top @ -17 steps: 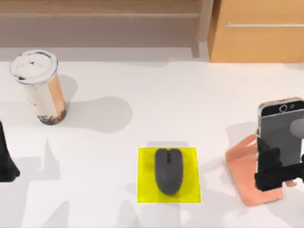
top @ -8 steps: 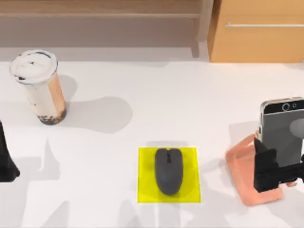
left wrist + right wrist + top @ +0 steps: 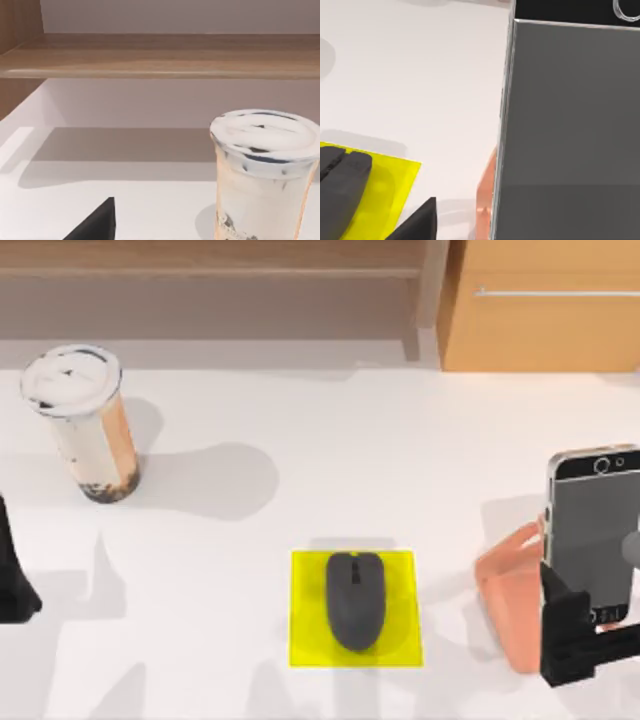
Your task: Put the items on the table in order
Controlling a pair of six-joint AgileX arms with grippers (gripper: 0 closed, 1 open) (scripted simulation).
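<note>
The dark grey mouse (image 3: 354, 600) lies on a yellow mat (image 3: 305, 640) near the front of the white desk (image 3: 330, 460), and it serves here as the landmark. Well to the right of the mouse, the smartphone (image 3: 592, 530) stands upright in a salmon-pink stand (image 3: 508, 600), its grey screen facing forward and its silver edge close in the right wrist view (image 3: 506, 125). The right gripper (image 3: 590, 640) sits just below and in front of the phone's lower end, its dark fingers spread and apart from the phone, clasping nothing. Far to the left of the mouse and farther back, the bubble tea cup (image 3: 85, 425) stands upright with its white lid on; brown tea and dark pearls show through the clear wall. The left arm (image 3: 12, 575) rests at the desk's left edge, left of the mouse; whether its gripper is open or closed cannot be told. Behind the desk, beyond the mouse, stands a wooden cabinet (image 3: 540, 310).
</note>
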